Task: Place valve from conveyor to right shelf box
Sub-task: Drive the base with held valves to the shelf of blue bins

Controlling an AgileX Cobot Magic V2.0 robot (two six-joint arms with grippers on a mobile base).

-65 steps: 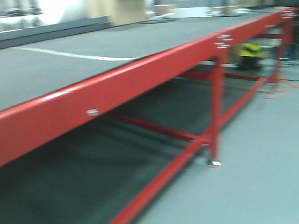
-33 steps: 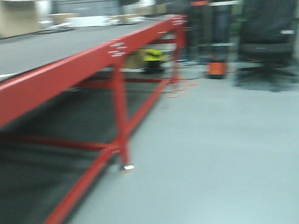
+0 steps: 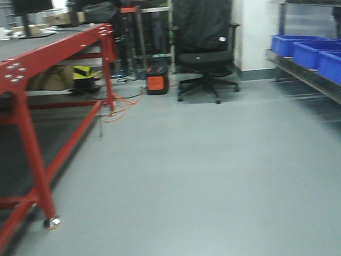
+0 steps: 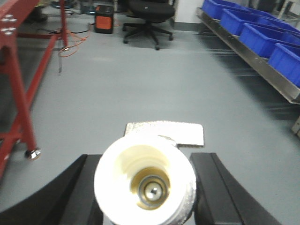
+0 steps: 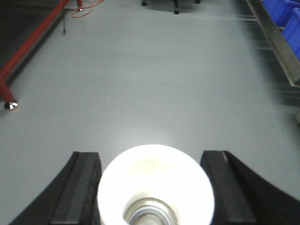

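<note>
Where the steel shelf point(image 3: 310, 77) runs along the right side, we count four blue bins point(image 4: 262, 38) in the left wrist view; their contents cannot be made out. We count one valve, off the conveyor point(image 3: 48, 51) and above the grey floor point(image 3: 221, 177). One valve point(image 4: 145, 185) is clamped between the black fingers point(image 4: 70, 197) of the left gripper point(image 4: 147, 161), and the right gripper point(image 5: 150, 157) is empty. One office chair point(image 3: 206, 49) stands beyond.
</note>
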